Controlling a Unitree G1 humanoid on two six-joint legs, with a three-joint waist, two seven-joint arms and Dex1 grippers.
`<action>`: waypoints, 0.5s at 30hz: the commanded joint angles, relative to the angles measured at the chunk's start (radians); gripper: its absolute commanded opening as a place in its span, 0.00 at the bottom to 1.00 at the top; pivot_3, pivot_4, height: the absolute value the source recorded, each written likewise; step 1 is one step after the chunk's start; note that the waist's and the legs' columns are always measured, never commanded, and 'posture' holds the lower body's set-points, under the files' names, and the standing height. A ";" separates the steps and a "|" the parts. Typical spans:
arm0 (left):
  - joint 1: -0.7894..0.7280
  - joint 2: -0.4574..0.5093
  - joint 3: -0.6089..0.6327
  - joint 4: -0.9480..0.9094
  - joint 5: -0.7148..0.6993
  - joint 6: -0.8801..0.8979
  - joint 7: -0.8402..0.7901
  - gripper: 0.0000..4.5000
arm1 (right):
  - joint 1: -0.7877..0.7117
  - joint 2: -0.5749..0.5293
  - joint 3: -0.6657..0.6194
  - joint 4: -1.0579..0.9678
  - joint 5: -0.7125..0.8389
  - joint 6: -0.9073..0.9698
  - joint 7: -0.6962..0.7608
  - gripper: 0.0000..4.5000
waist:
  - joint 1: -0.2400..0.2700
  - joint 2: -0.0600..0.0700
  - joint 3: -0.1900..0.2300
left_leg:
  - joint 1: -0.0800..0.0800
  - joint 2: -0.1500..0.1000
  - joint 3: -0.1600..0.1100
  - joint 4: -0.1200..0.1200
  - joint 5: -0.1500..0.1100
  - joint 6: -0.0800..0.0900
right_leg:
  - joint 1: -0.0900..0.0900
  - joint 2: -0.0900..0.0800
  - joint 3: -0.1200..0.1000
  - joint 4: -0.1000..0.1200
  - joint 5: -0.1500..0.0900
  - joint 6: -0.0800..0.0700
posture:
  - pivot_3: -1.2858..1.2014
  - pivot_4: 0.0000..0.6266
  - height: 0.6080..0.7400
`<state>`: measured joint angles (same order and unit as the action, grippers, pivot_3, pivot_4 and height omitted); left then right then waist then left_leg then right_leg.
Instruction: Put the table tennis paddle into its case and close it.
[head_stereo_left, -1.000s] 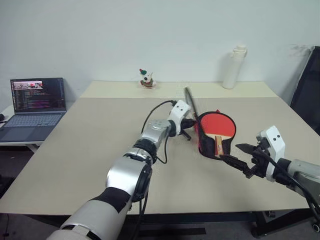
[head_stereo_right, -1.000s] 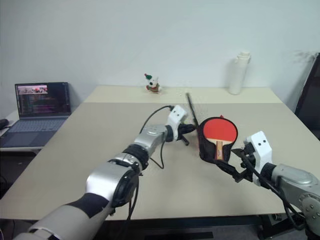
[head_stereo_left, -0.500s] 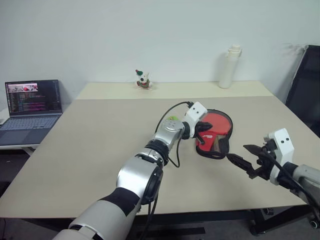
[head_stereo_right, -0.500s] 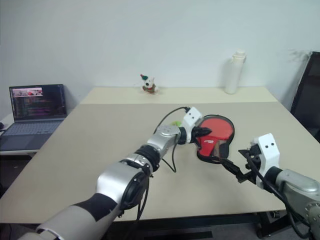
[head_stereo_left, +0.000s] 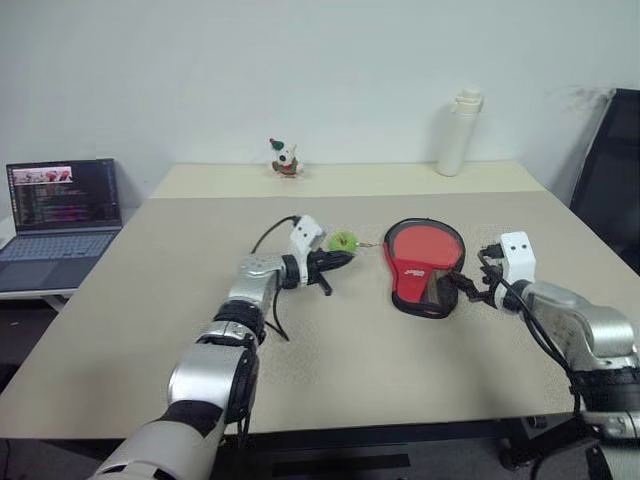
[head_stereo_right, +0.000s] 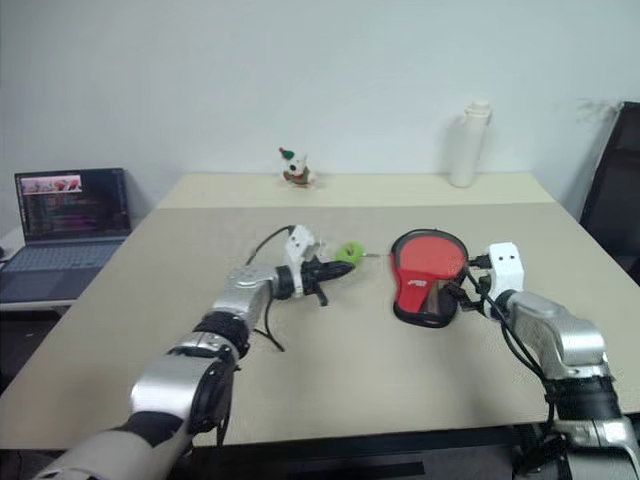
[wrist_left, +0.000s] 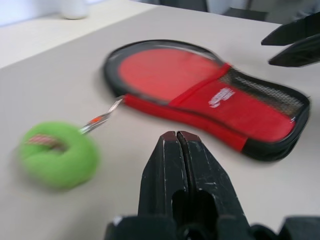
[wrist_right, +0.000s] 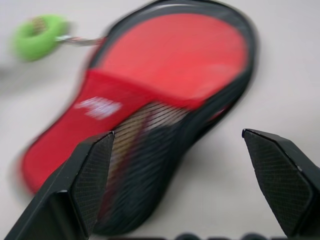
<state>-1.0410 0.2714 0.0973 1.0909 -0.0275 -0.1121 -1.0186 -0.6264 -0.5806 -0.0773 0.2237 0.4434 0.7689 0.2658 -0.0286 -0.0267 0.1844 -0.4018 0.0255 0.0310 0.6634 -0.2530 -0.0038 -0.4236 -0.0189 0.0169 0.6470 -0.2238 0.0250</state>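
Left gripper (head_stereo_left: 343, 257) reaches level, clenched empty, beside the case (head_stereo_left: 424, 264); right gripper (head_stereo_left: 462, 290) gapes wide.

The case (head_stereo_left: 423, 265) now lies flat, its flap down over the table tennis paddle (head_stereo_left: 428, 243); left gripper (head_stereo_left: 336, 259) withdraws from it, right gripper (head_stereo_left: 462, 287) arrives beside it.

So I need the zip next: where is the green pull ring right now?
The round green pull ring lies on the beige table, between the shut left hand and the red-and-black paddle case, left of the case.
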 joint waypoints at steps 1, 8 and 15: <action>0.047 0.000 -0.002 -0.156 -0.047 0.050 -0.002 0.01 | -0.067 0.023 -0.005 0.132 -0.059 -0.092 0.037 1.00 | 0.003 0.000 0.000 | 0.000 0.000 0.000 0.000 0.000 0.000 | 0.000 0.000 0.000 0.000 0.000 0.000 | 0.52 0.24 1.00; 0.104 0.008 -0.023 -0.314 -0.079 0.136 0.027 0.01 | -0.161 0.059 0.029 0.378 -0.153 -0.168 0.135 1.00 | 0.002 0.000 0.000 | 0.000 0.000 0.000 0.001 0.000 0.000 | 0.000 -0.001 -0.001 0.001 0.000 0.000 | 0.52 0.24 1.00; 0.114 0.018 -0.032 -0.366 -0.094 0.170 0.041 0.01 | -0.201 0.108 0.063 0.458 -0.167 -0.107 0.285 1.00 | -0.007 0.001 0.000 | 0.002 0.001 -0.001 0.000 0.000 0.000 | 0.001 0.001 0.000 0.002 0.000 0.000 | 0.52 0.24 1.00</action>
<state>-0.9229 0.2788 0.0660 0.7738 -0.0991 0.0586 -0.9863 -0.8184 -0.4958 -0.0366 0.6764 0.2756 0.6339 0.5056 -0.0352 -0.0262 0.1840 -0.3992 0.0270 0.0303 0.6639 -0.2529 -0.0039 -0.4226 -0.0179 0.0172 0.6495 -0.2236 0.0248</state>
